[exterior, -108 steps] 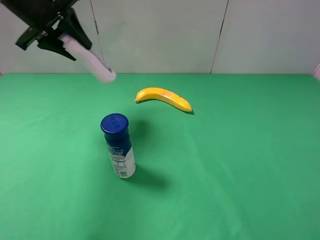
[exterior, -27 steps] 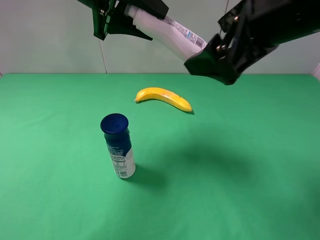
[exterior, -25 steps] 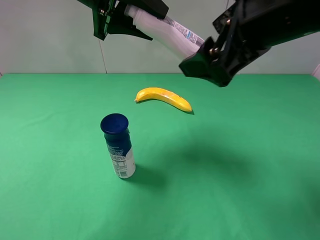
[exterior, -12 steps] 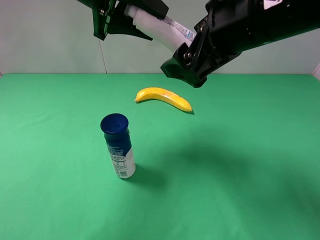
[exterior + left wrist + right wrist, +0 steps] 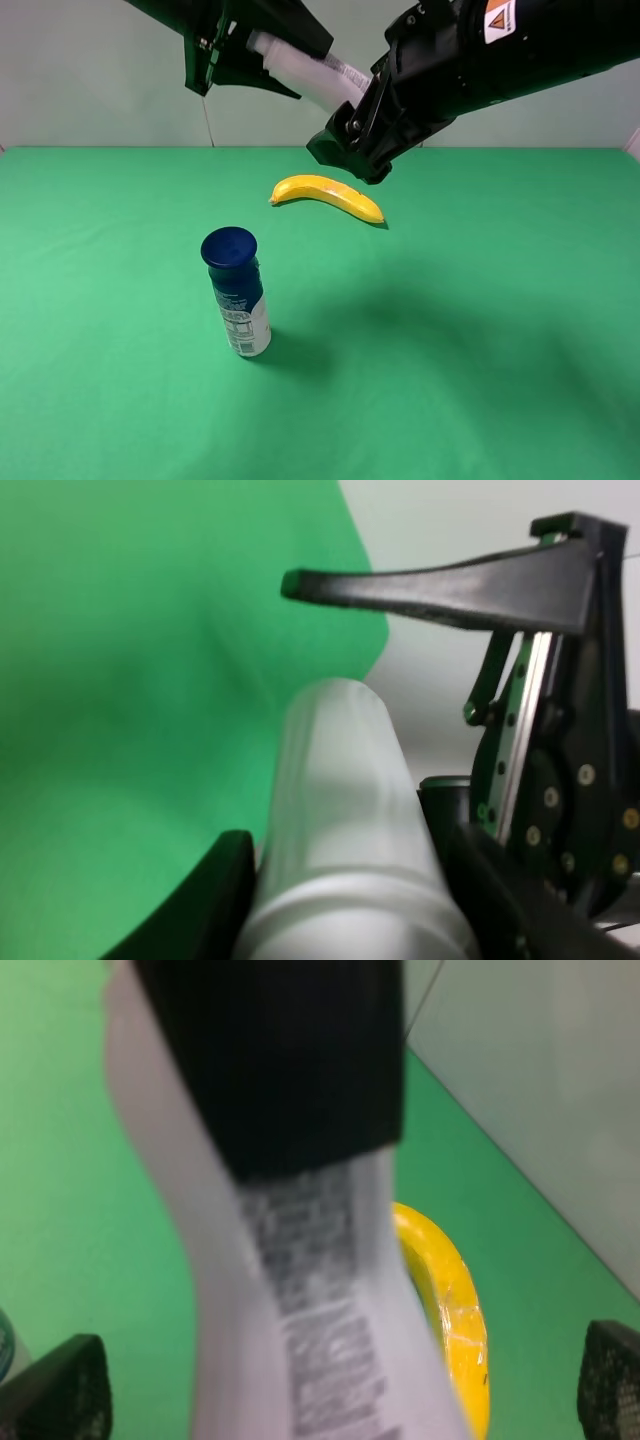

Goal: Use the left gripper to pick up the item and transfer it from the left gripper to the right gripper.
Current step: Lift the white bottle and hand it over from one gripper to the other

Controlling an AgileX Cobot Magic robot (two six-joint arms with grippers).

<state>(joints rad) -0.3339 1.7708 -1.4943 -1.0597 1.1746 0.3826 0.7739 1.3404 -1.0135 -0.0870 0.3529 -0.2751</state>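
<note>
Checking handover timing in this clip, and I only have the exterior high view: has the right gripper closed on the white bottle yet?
Observer: No. The right wrist view shows the right gripper open, green cloth visible between each fingertip and the white bottle.
Operator: Does the left gripper have it?
Observer: Yes. In the left wrist view the left gripper has a finger pressed against each side of the bottle.
Operator: Which part is between the right jaws?
Observer: The printed label.

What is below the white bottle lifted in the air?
Below the white bottle, the right wrist view shows the yellow banana on the green table. The right gripper covers the bottle's far end.
</note>
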